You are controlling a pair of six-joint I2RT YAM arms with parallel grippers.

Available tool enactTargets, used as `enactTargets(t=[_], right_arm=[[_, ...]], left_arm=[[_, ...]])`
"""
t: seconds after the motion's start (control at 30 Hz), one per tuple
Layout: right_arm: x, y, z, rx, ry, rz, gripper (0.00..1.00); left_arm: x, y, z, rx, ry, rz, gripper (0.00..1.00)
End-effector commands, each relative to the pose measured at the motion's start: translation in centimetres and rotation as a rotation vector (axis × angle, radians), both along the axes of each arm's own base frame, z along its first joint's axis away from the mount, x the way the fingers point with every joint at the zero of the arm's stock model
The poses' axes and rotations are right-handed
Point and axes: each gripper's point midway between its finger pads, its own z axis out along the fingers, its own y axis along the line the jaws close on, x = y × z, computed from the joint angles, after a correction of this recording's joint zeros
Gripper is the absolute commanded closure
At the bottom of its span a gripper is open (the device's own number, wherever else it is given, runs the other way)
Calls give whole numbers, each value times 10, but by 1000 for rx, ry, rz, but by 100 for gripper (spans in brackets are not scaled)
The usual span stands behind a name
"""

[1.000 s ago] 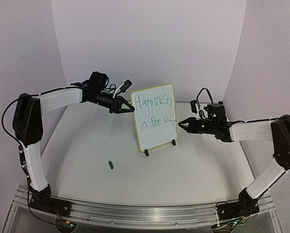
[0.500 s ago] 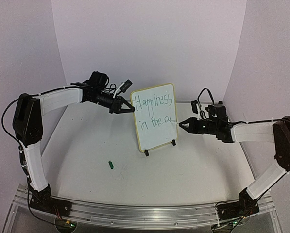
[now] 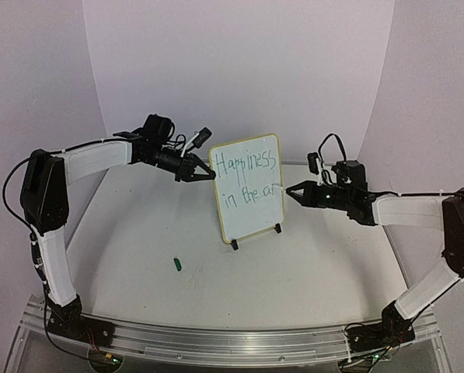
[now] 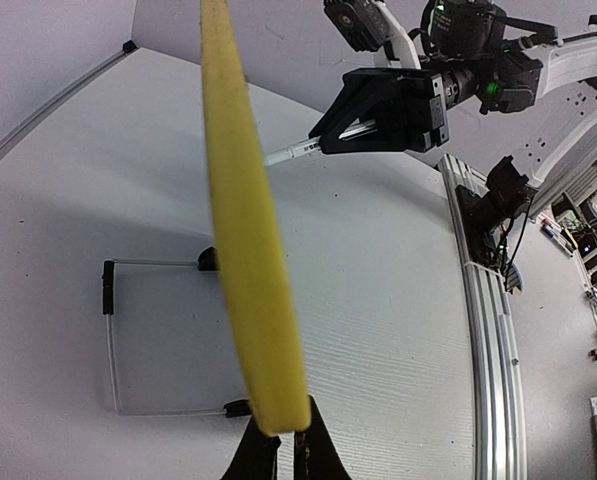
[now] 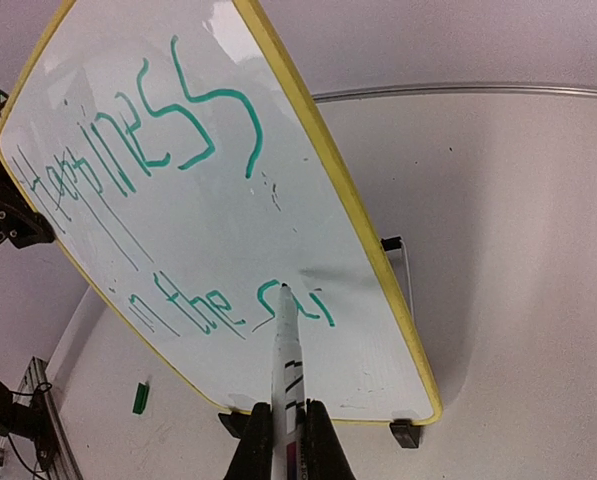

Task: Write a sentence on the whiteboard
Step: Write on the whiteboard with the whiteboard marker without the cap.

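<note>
The whiteboard (image 3: pixel 251 217) stands upright on its black feet at mid-table, its yellow frame (image 4: pixel 243 220) edge-on in the left wrist view. The sentence (image 3: pixel 247 165) is in green: "Happiness" above, "in the" (image 5: pixel 193 312) and more letters below. My left gripper (image 3: pixel 211 176) is shut on the board's upper left edge, its fingertips (image 4: pixel 313 440) pinching the frame. My right gripper (image 3: pixel 287 190) is shut on a slim white marker (image 5: pixel 286 345). The marker's tip touches the board at the right end of the second line. That gripper (image 4: pixel 378 110) also shows beyond the board.
A green marker cap (image 3: pixel 176 264) lies on the table in front of the board to its left, and the same cap (image 5: pixel 139 397) shows under the board's lower edge. Pale walls close in at the back and sides. A metal rail (image 3: pixel 232 342) runs along the near edge.
My right gripper has lifted the marker slightly up the board's right side, adding to the last green letters. The left gripper and board have stayed still.
</note>
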Motion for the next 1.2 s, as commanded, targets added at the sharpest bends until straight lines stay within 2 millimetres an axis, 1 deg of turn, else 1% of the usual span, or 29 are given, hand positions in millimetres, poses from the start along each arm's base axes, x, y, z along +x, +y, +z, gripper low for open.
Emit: enactTargets(t=[0.0, 0.7, 0.9, 1.0, 1.17], right_arm=[[11, 6, 19, 25, -55, 5, 100], [21, 6, 10, 11, -46, -18, 100], [21, 5, 11, 11, -49, -22, 100], [18, 5, 15, 17, -53, -18, 100], [5, -1, 25, 30, -70, -20, 100]], left_arm=[[-22, -5, -25, 85, 100, -21, 100], [-22, -5, -27, 89, 104, -20, 100], [-22, -5, -27, 89, 101, -21, 100], [-22, -5, -27, 90, 103, -20, 100], [-22, -5, -26, 89, 100, -21, 100]])
